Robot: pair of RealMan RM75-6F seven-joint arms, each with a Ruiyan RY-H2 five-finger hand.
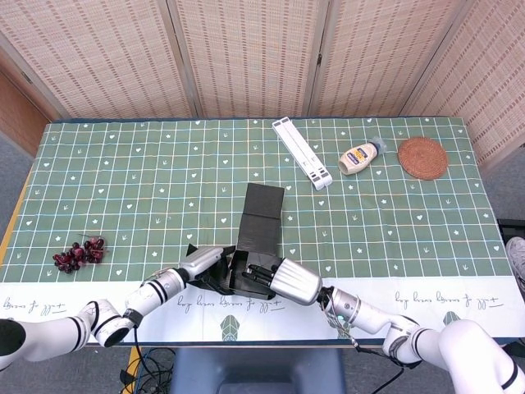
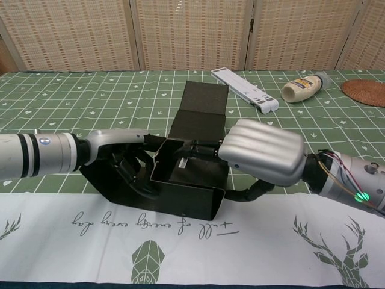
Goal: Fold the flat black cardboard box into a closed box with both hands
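Head view shows a big bench with a green checked cloth. Near its front edge sits the black cardboard box, partly folded, open on top, with its lid flap sticking up behind. The right hand grips the box's right wall, dark fingers reaching inside, thumb under the corner. The left hand presses the left side, fingers curled on the side flap. Farther back lie a white folding stand, a round woven mat, a mayonnaise bottle, and, at the left, some dark grapes.
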